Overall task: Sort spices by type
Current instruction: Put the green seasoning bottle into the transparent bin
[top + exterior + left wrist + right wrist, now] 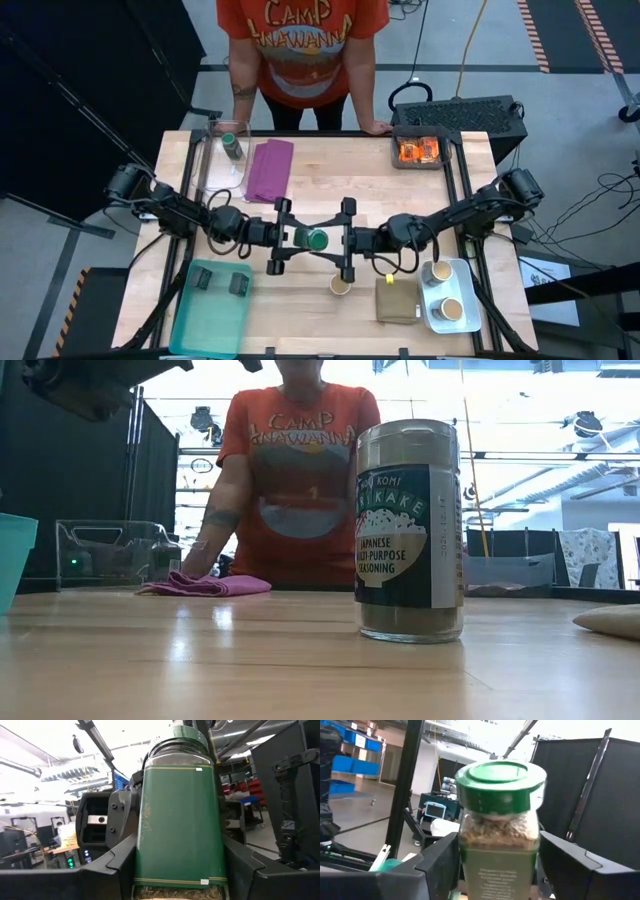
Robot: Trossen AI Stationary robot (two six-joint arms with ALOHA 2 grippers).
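Note:
A green-lidded spice jar (316, 239) hangs upright above the table's middle, between both grippers. My left gripper (298, 238) reaches it from the left, my right gripper (334, 240) from the right. The left wrist view shows its green label (180, 830), the right wrist view its lid (499, 777). A second green-lidded jar (231, 145) stands in a clear bin. A tan-topped jar (340, 285) (408, 530) stands on its base on the table. Two more (437, 272) stand on a white tray. My left gripper (180, 855) pinches the jar's labelled body (142, 845) between its two fingers, coming level from the table's left. The jar stands upright in the hold, lifted clear. My right gripper (498, 850) has a finger on each side of the body below the lid (467, 855), coming level from the table's right.
Orange packets (420, 151) lie in a dark tray at the far right. Two dark blocks (203, 280) lie in a teal tray (190, 325) at the near left. There is a purple cloth (270, 168) and a tan folded cloth (397, 300). A person stands at the far edge, hand (375, 127) on the table.

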